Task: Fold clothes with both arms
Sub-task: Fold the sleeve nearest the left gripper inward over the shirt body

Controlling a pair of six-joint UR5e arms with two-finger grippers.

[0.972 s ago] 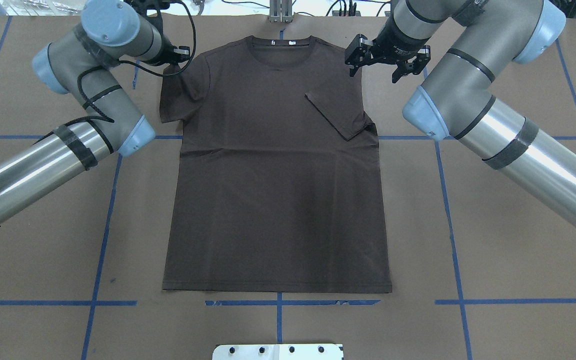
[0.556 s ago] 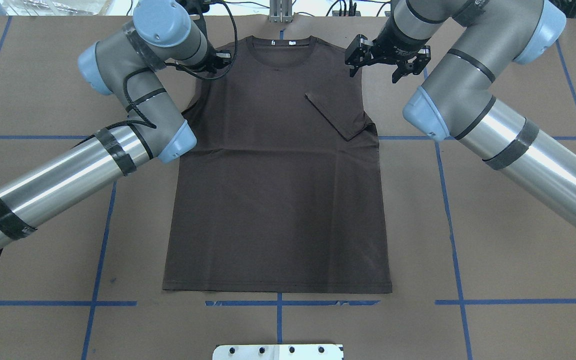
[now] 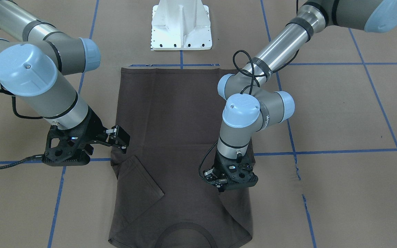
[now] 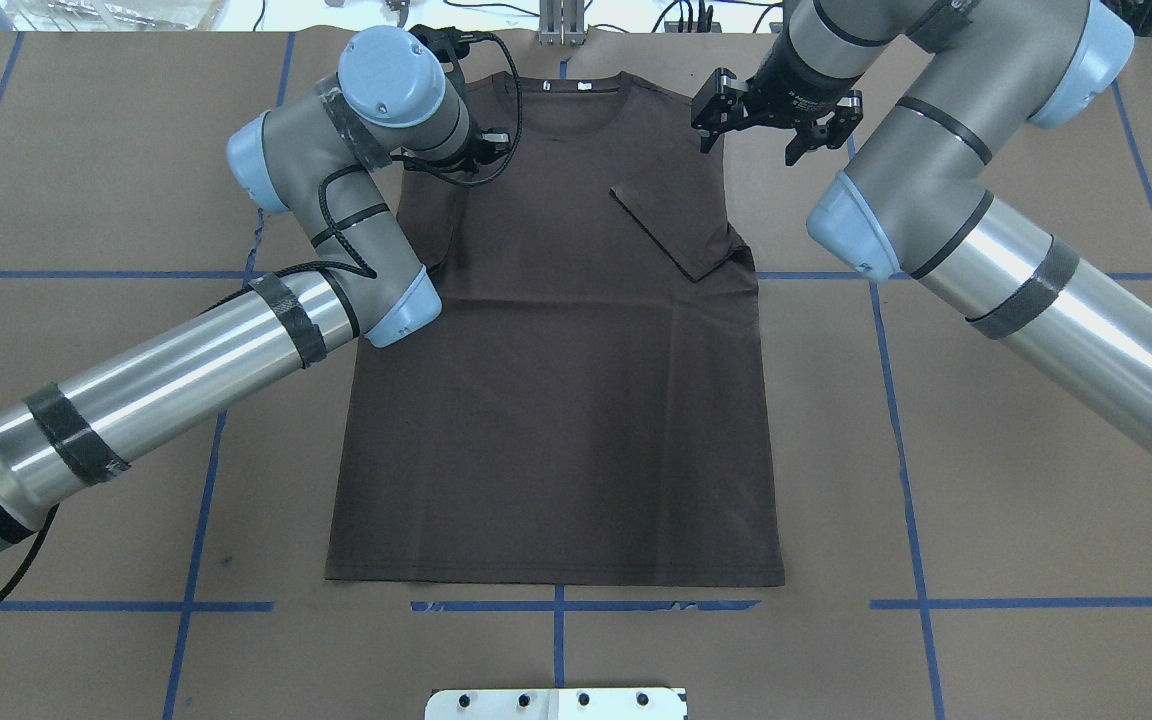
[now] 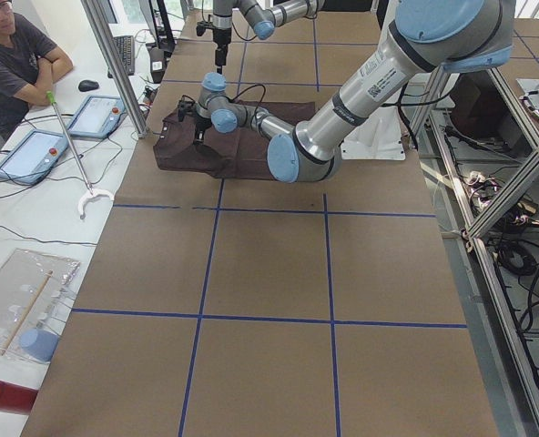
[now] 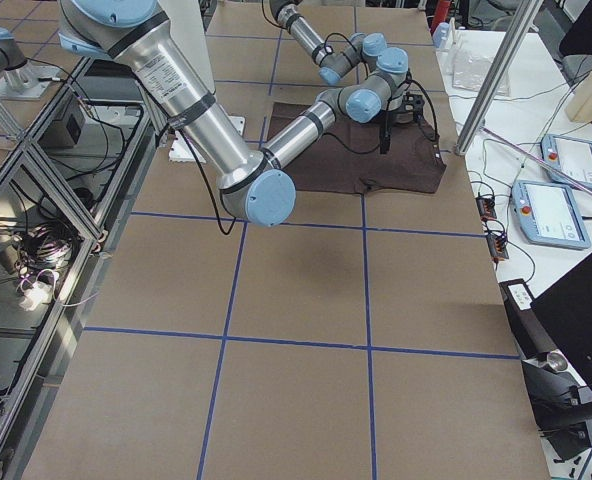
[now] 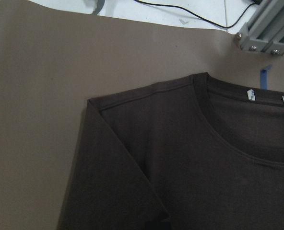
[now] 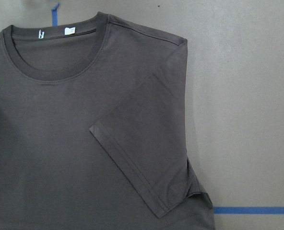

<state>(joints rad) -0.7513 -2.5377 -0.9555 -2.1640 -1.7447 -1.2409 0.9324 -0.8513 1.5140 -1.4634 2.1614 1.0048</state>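
Overhanging the T-shirt (image 4: 556, 400), the left arm (image 4: 336, 200) screens one sleeve; pedestal (image 4: 556, 703) nearby.

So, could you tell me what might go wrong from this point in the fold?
The black cable by the left gripper loops close over the T-shirt and might snag it. The folded right sleeve puckers at its outer edge; a later fold could press that crease in.

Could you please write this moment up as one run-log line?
left pincer: shut on sleeve of dark brown-grey knit T-shirt | right pincer: open, beside shoulder | other sleeve: folded in
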